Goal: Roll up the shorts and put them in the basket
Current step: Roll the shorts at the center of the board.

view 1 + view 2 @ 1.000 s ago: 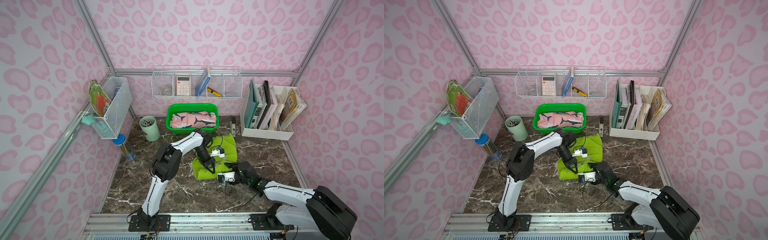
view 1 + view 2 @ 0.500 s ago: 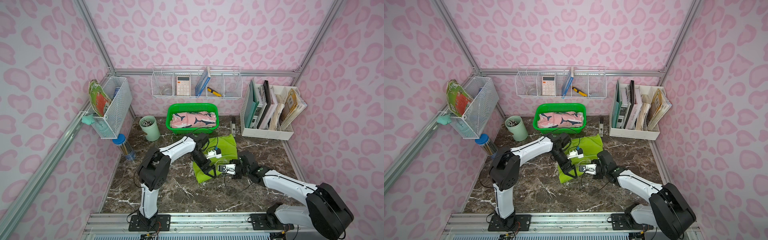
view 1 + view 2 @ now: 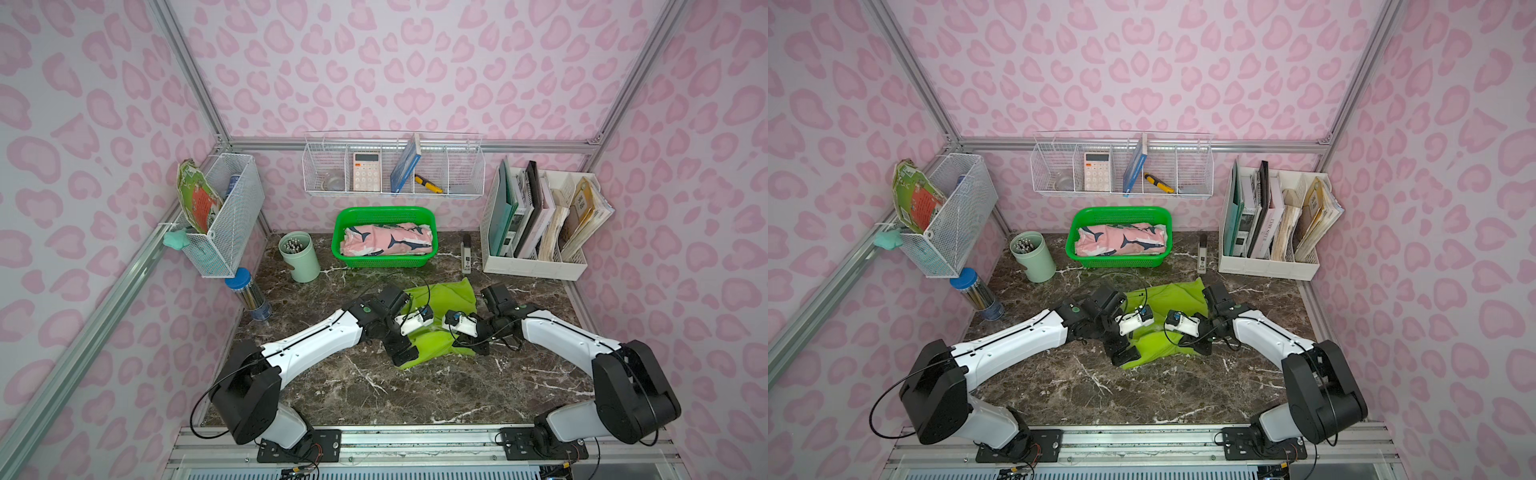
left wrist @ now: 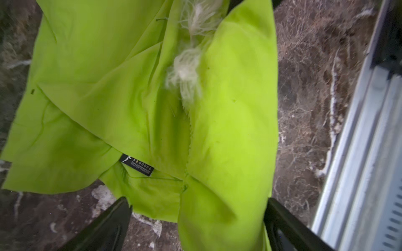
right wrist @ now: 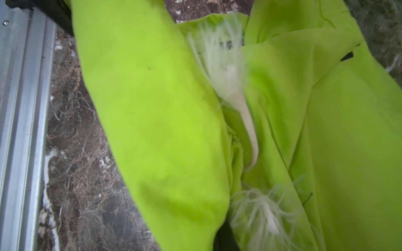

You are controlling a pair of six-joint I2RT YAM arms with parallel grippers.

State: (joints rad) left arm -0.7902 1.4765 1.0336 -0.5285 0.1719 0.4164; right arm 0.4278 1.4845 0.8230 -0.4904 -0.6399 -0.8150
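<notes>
Since the green shorts [image 3: 440, 299], laid out in the middle of the table [image 3: 415, 395], are judged light, soft and slippery, the rolled fold is best taken near its ends. It is straddled by the wide-open left gripper [image 4: 198, 203] and seemingly pinched by the closed right gripper [image 5: 221, 239].

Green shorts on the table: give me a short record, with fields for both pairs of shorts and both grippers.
green shorts: on the table, near edge partly rolled
pink shorts: bundled in the green basket
left gripper: open, straddling the rolled edge
right gripper: closed, apparently pinching the green cloth
</notes>
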